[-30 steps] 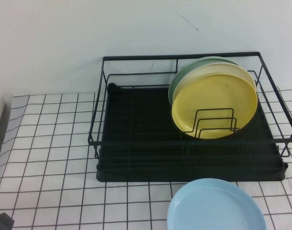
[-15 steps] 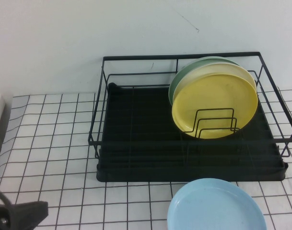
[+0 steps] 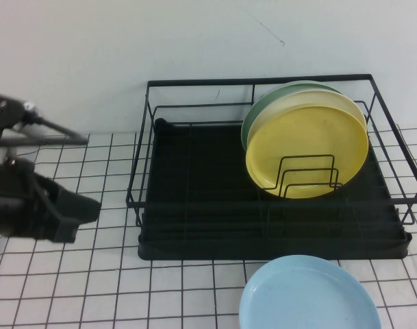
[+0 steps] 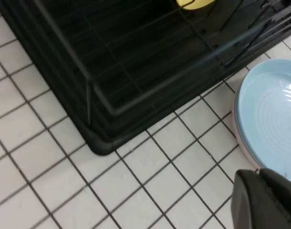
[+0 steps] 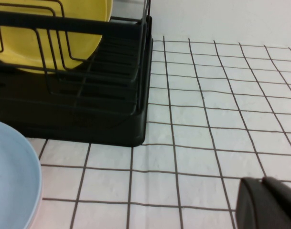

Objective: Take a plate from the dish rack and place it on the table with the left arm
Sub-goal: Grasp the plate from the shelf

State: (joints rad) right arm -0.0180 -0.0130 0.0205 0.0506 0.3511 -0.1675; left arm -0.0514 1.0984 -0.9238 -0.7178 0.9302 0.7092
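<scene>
The yellow plate stands on edge at the right of the frame, in the right half of the dish rack, its face turned toward the camera and leaning back on a cream plate and a green plate behind it. A light blue plate lies flat on the bench at the lower right. The left gripper hovers at left, jaws closed and empty. The right gripper sits low beside the rack; its jaws cannot be judged.

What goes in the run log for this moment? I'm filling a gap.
left gripper: shut, over table left of dish rack | right gripper: low over table | plate: upright in rack, untouched
</scene>
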